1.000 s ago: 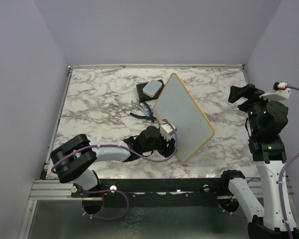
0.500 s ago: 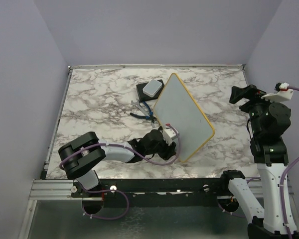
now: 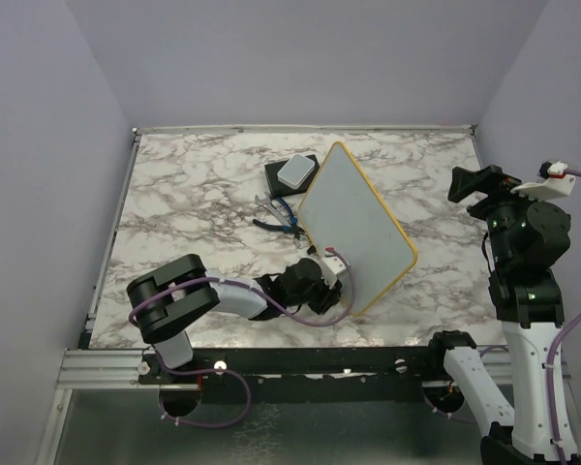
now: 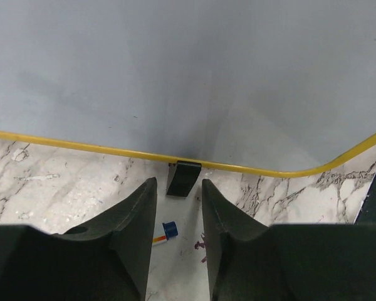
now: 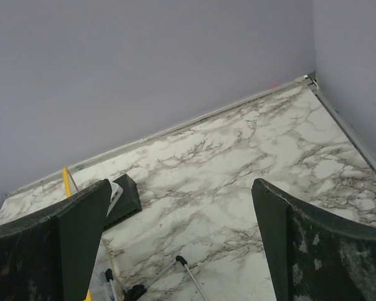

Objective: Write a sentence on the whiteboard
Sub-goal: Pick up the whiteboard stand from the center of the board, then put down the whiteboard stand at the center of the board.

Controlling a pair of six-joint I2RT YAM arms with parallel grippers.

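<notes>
Whiteboard (image 3: pixel 356 228) sits mid tabletop (image 3: pixel 194 184), its near edge right in front of my left fingers (image 4: pixel 128 238), which stand part-way apart w/ nothing between them. Right fingers (image 5: pixel 75 219) spread wide, raised, well apart from it. Board looks light, stiff, thin, prob slick on the face, so I'd pinch the yellow frame (image 4: pixel 81 146) beside the black foot (image 4: pixel 183 178), not the flat

The rectangular white board with a thin yellow frame and rounded corners (image 3: pixel 356 228) stands on its edge near the middle of the marble counter (image 3: pixel 194 184). It is turned diagonally, its long sides running from far-left to near-right. A small black foot (image 4: pixel 183 179) shows under its near rim.
</notes>
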